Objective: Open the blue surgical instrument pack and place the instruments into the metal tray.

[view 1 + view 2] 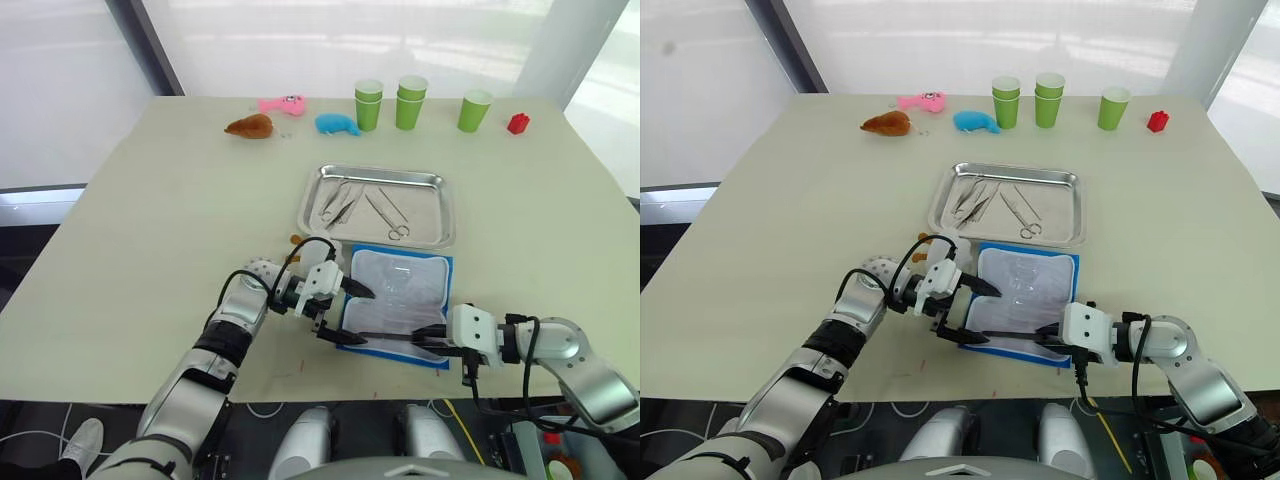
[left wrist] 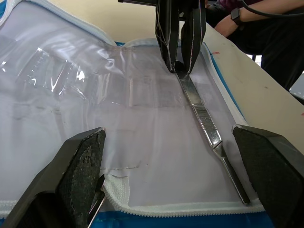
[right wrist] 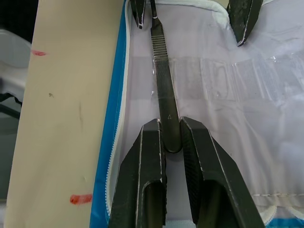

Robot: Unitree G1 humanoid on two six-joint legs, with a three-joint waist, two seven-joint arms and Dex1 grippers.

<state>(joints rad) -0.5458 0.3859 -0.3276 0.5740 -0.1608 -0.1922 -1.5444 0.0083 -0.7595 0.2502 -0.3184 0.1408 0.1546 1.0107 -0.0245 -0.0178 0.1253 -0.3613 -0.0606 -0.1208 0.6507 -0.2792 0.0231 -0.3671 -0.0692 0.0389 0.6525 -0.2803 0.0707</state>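
The blue surgical instrument pack lies open near the table's front edge, with its pale lining and clear pockets facing up. One flat silver instrument rests on the lining along the front edge. My right gripper is shut on its near end. My left gripper stands wide open over the pack's left edge, with one finger on either side of the instrument's far tip. Just behind the pack sits the metal tray, which holds several instruments.
Along the far edge stand green cups, a red block, and pink, blue and brown toys. A small orange thing lies left of the pack. A person's arm shows beyond the table.
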